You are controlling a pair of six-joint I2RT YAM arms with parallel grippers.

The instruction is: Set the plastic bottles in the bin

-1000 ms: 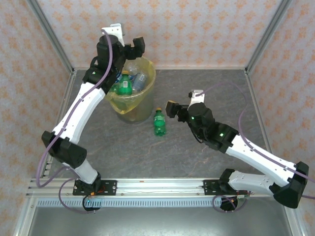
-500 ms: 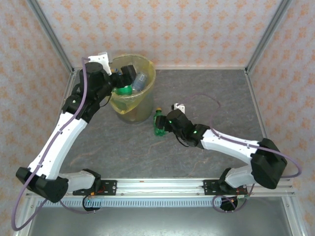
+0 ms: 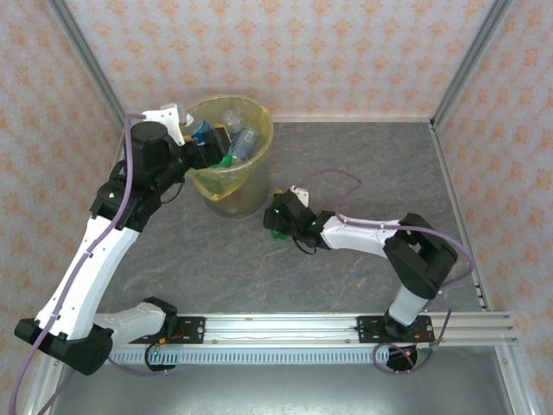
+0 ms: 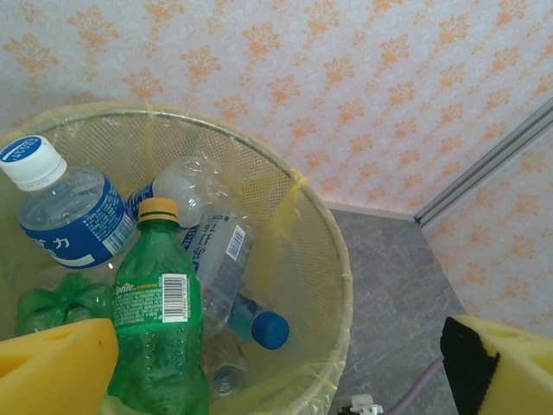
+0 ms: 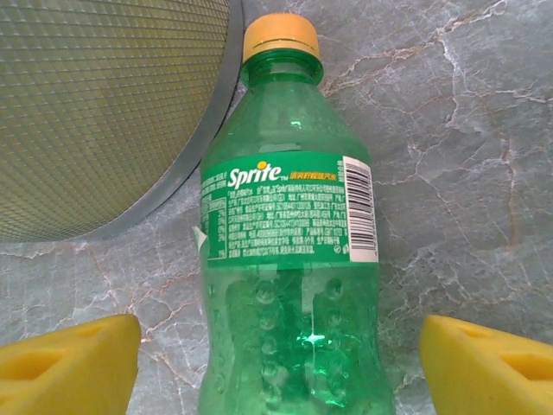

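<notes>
A green plastic bottle (image 5: pixel 289 259) with a yellow cap lies on the table (image 5: pixel 467 173), its cap toward the bin (image 5: pixel 95 112). My right gripper (image 5: pixel 276 367) straddles its lower body, open, with a gap between each yellow pad and the bottle. From above, that gripper (image 3: pixel 278 216) covers most of the bottle (image 3: pixel 275 230), just right of the bin (image 3: pixel 244 194). My left gripper (image 4: pixel 276 380) hangs open and holds nothing over the bin's left rim (image 4: pixel 333 259). Inside lie a green bottle (image 4: pixel 160 320), a white-capped clear one (image 4: pixel 73 212) and a blue-capped clear one (image 4: pixel 225 259).
The yellow-lined bin stands at the back left of the grey marble table (image 3: pixel 363 164), near the patterned walls (image 3: pixel 346 52). Metal frame posts (image 3: pixel 471 60) rise at the back corners. A rail (image 3: pixel 285 327) runs along the near edge.
My right gripper has reached left to the green bottle and its jaws have narrowed around it. My left arm has swung left and down from above the bin to its left rim.
</notes>
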